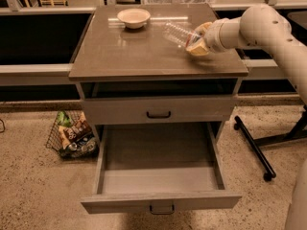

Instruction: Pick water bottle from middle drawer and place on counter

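Camera view, looking down from the front onto a glossy grey-brown worktop (pixel 124 51) atop a drawer cabinet. Near the right rear of that slab, the gripper (pixel 195 42), reaching in from the right on a pale arm (pixel 259 25). Fingers (pixel 198 49) opening about the water bottle (pixel 176 32), near one end. Bottle tilted, free end pointing left and rearward toward a small pale bowl (pixel 134 17), apart from it, with bare surface between. Hard to tell whether touching the slab or just above it. Well inside both the right edge and the back edge, with the gripper nearer the right edge than the bottle. Left of the bottle and all along the front edge, a broad stretch of bare surface.

Below the front edge, an upper drawer (pixel 120 111) shut flush, dark pull at centre. Under that, the middle drawer (pixel 160 174) pulled far out toward the camera, low side walls and flat grey floor in plain sight, front panel lowest in view. On the ground left of the cabinet, a wire basket (pixel 72 137) of packets, near the drawer's left wall but not touching. To the right, a dark wheeled leg (pixel 254 147) running diagonally, apart from the drawer's right corner.
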`<state>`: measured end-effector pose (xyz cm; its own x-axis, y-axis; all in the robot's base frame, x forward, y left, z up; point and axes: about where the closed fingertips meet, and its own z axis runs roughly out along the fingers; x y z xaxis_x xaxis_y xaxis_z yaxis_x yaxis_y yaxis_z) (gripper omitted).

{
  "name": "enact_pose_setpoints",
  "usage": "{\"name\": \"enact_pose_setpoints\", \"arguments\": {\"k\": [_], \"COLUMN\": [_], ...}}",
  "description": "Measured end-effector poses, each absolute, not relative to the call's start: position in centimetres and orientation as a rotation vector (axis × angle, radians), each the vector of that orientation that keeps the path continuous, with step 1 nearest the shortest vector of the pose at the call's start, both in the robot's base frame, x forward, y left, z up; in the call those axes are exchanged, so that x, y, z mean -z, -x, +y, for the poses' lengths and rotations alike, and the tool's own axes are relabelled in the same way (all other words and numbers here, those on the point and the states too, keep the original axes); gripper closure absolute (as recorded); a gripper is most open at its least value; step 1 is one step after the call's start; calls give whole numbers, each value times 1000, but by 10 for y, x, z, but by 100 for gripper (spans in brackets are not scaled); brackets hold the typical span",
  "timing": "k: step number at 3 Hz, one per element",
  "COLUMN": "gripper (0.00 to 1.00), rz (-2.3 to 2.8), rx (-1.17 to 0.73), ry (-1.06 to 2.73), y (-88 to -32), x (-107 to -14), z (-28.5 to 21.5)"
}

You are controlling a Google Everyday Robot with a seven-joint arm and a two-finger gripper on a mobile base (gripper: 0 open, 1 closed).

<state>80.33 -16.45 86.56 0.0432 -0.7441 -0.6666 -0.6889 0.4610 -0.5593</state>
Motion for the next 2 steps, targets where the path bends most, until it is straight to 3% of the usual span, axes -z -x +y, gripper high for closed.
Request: {"name": "enact_pose_setpoints", "arguments": {"k": [1,2], "gripper": [0,0], "rz": [1675,1678], "rx": [62,58], "ry": [1245,1232], "y": [-804,-804], "x": [-863,-862], "z": [-166,-169]}}
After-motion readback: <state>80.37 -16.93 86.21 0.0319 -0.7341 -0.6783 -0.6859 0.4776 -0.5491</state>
